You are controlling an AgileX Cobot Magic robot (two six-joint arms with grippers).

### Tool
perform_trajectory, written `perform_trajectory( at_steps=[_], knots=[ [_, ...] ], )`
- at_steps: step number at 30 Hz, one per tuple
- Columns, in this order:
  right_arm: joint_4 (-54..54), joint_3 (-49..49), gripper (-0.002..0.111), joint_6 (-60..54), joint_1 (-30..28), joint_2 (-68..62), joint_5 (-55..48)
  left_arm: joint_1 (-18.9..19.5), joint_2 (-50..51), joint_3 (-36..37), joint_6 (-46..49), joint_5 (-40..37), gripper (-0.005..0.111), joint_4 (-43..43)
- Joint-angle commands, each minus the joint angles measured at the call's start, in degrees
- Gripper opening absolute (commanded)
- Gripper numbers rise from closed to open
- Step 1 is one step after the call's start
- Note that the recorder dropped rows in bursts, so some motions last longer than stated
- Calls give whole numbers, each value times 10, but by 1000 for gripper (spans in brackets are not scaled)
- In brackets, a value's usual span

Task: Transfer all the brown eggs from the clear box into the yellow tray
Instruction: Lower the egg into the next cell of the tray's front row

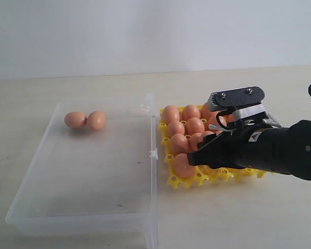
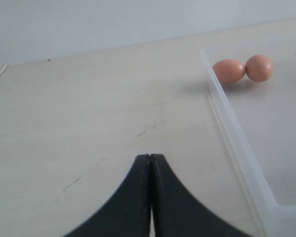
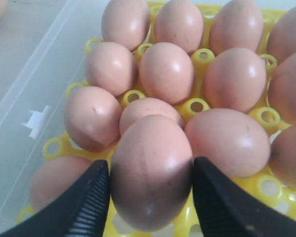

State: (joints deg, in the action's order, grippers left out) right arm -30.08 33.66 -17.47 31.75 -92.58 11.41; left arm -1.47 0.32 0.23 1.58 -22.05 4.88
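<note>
Two brown eggs [image 1: 75,120] [image 1: 96,120] lie touching in the far left corner of the clear box [image 1: 93,176]. The left wrist view shows the same pair of eggs [image 2: 229,70] behind the box wall [image 2: 232,123]. Several more eggs fill the yellow tray [image 1: 194,180] just right of the box. My right gripper [image 1: 199,150] hovers over the tray's front cups, shut on a brown egg [image 3: 152,170] that touches both fingers. Eggs sit close around it in the tray [image 3: 195,105]. My left gripper [image 2: 150,157] is shut and empty above bare table, outside the box.
The box's clasp tab [image 1: 154,153] sticks out toward the tray. The right arm [image 1: 280,148] covers the tray's right side. Pale table runs all round, with a white wall behind.
</note>
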Motion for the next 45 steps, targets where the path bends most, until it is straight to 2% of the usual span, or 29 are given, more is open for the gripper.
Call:
perform_trajectory(
  at_steps=[1, 45],
  knots=[
    [7, -2, 0, 1, 2, -3, 8, -3, -3, -2, -1, 4, 0, -3],
    [5, -27, 0, 27, 26, -2, 34, -3, -3, -2, -1, 4, 0, -3]
  ],
)
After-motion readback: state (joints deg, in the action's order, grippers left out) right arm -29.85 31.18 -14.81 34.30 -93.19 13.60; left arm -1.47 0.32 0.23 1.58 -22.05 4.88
